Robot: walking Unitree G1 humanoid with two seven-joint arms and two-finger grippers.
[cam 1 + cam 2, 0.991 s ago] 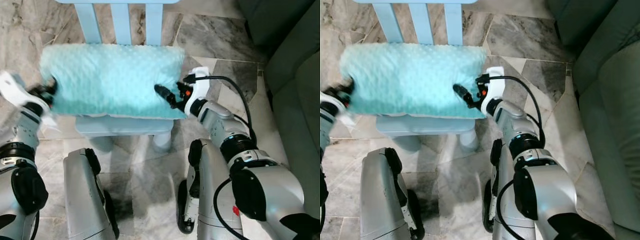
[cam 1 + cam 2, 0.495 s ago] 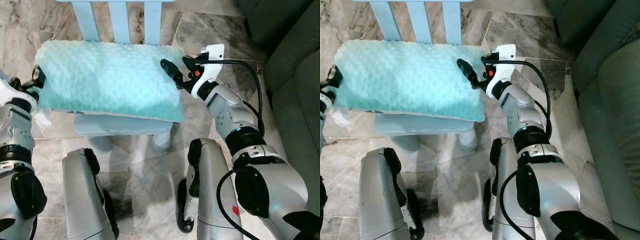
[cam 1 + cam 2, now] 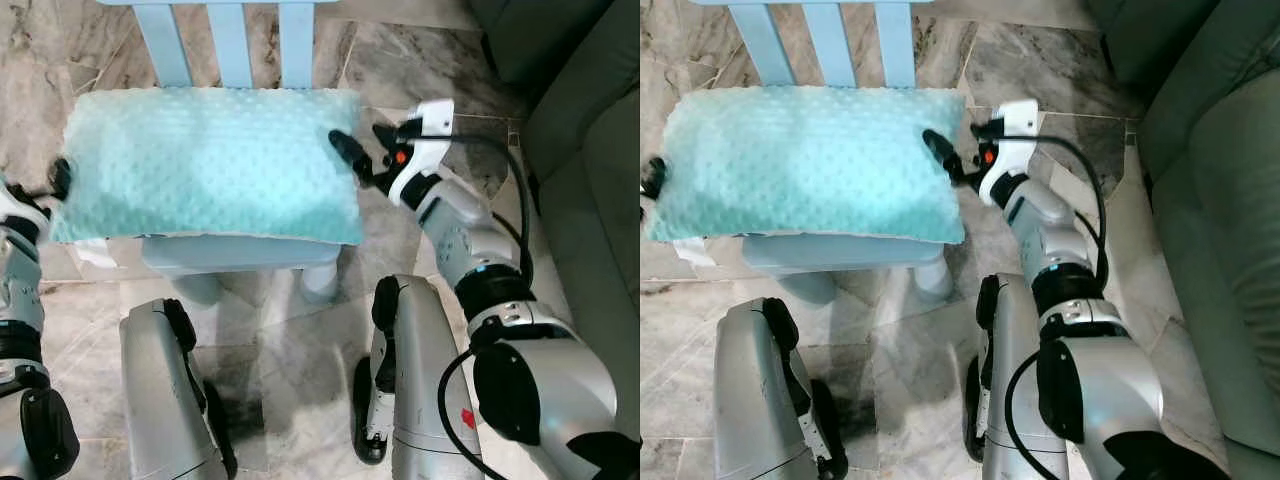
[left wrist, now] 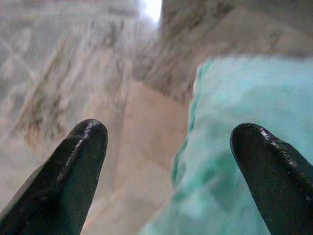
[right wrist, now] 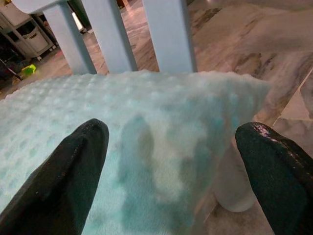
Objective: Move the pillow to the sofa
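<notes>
Marble floor tiles (image 3: 420, 60), grey-veined, lie under a pale blue chair (image 3: 230, 250) on whose seat rests the pillow (image 3: 205, 160), a mint-green cushion with a dotted, nubbly cover that overhangs the seat on both sides. Behind the pillow rise the chair's 3 back slats (image 3: 230, 40). At the pillow's right end, the right gripper (image 3: 362, 152) sits just beside its upper corner, its 2 black fingers (image 5: 58, 186) spread wide apart with the corner of the pillow lying between them in the right wrist view, so nothing is clamped. At the opposite end, the left gripper (image 3: 55, 180) is at the pillow's left edge; the left wrist view shows its fingers (image 4: 63, 171) also splayed wide, with the pillow's edge nearer one finger and bare floor between them. A black cable (image 3: 495, 170) loops from the right wrist. Below the chair stand the robot's silver legs (image 3: 165, 390). Well to the right, apart from the chair, is the dark green sofa (image 3: 590, 150).
</notes>
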